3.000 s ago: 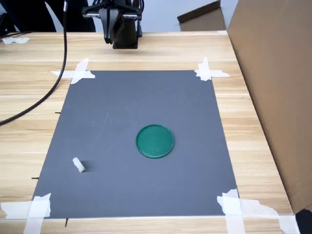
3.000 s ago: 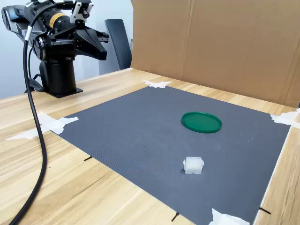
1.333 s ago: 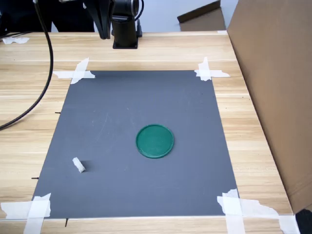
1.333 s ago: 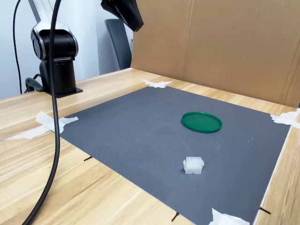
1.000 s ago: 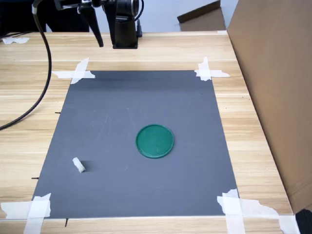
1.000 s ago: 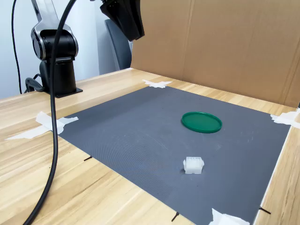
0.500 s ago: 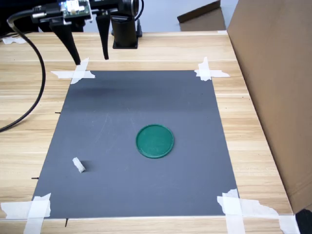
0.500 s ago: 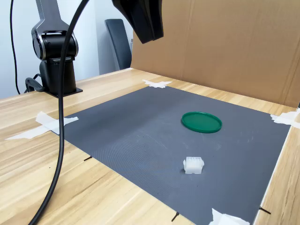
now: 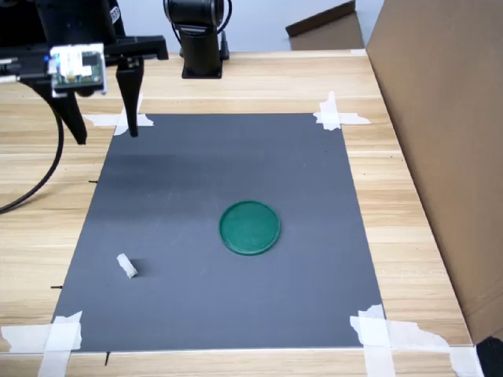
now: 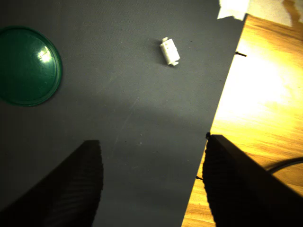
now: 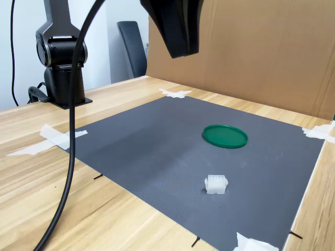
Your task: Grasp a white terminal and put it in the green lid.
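Above grey mat (image 9: 236, 181), hand (image 9: 106, 139) wide, empty

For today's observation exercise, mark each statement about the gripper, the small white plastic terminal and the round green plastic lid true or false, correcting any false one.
1. The small white plastic terminal lies inside the round green plastic lid. False: it lies on the grey mat, apart from the lid.
2. The gripper is open and holds nothing. True.
3. The lid is empty. True.
4. The gripper touches the terminal. False: it hangs above the mat's far corner in the first exterior view.
5. White tape strips hold the mat's corners. True.
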Robot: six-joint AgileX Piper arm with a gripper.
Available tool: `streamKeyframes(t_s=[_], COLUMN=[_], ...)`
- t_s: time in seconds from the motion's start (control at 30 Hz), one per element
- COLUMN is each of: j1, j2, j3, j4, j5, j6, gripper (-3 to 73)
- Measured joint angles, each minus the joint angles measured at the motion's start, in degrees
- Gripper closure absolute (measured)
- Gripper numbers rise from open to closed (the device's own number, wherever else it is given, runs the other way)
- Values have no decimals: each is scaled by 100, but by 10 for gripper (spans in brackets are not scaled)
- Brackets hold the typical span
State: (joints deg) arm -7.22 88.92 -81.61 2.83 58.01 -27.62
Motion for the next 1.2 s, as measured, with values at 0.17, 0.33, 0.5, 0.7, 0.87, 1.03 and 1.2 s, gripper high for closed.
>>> streamKeyframes(t_s=[0.17,0.33,0.5,0.7,0.87,1.03,1.2], j1=[0,0,-251,-507,-507,-460,-414], j2=[674,1145,1425,1582,1887,2201,2390], j3=[-756,-1387,-1630,-1724,-2278,-2889,-2914], j4=[195,372,344,469,503,679,644], j5=[451,733,721,623,775,1068,1087], j6=[18,18,18,-309,-350,-331,-345], gripper=[157,157,157,157,157,157,157])
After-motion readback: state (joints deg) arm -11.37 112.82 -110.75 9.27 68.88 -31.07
